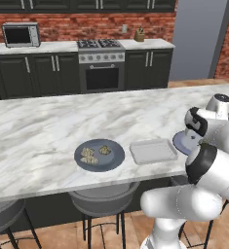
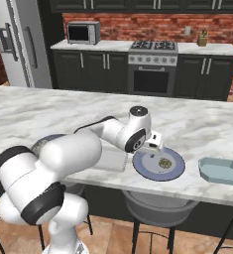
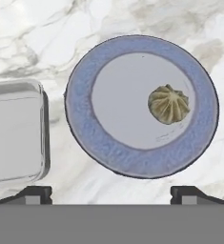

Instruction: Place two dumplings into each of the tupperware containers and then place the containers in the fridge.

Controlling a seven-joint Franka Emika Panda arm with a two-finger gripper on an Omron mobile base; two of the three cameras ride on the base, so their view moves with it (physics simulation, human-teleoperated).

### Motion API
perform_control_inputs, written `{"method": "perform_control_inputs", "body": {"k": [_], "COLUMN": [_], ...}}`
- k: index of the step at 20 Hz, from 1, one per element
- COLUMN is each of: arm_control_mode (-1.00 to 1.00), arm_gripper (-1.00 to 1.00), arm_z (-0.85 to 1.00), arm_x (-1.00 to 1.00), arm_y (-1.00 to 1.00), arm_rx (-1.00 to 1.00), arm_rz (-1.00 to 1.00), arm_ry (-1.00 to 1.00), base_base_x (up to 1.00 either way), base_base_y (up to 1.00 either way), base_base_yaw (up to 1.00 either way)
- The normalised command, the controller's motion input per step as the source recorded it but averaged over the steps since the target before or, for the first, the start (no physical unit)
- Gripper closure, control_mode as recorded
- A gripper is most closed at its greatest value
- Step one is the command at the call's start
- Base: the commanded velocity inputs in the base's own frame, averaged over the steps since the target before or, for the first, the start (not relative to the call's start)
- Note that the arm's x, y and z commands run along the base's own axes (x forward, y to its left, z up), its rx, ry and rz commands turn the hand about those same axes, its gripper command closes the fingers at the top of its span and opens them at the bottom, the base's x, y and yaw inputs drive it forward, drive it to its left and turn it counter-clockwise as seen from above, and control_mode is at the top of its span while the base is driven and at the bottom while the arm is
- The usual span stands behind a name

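Left base view: three dumplings [image 1: 96, 154] rest on the dark plate [image 1: 82, 163] beside an empty container [image 1: 153, 151].

Right base view: a second container [image 2: 221, 170] sits apart; the fridge [image 2: 14, 42] stands far left.

Hand view: the released gripper [image 3: 111, 193] hovers above a lone dumpling [image 3: 168, 104]. Next: descend and grasp.
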Motion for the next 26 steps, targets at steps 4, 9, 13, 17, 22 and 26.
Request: {"method": "perform_control_inputs", "body": {"k": [4, 9, 13, 17, 22, 26], "arm_control_mode": [-1.00, -1.00, -1.00, -1.00, -1.00, -1.00], "arm_gripper": [-1.00, -1.00, -1.00, -1.00, -1.00, -1.00], "arm_z": [-0.02, -0.18, -0.46, -0.23, -0.12, -0.06], "arm_x": [0.16, 0.03, 0.00, 0.11, 0.19, 0.34], "arm_y": [-0.71, -0.49, -0.14, 0.00, -0.01, -0.04], "arm_rx": [0.00, 0.00, -0.01, 0.00, 0.00, 0.00], "arm_rz": [-0.02, -0.03, -0.02, 0.00, 0.00, 0.00], "arm_ry": [0.01, 0.01, 0.00, 0.00, 0.00, 0.02], "base_base_x": [0.00, 0.00, 0.00, 0.00, 0.00, 0.00], "base_base_y": [0.00, 0.00, 0.00, 0.00, 0.00, 0.00], "base_base_yaw": [0.00, 0.00, 0.00, 0.00, 0.00, 0.00]}}
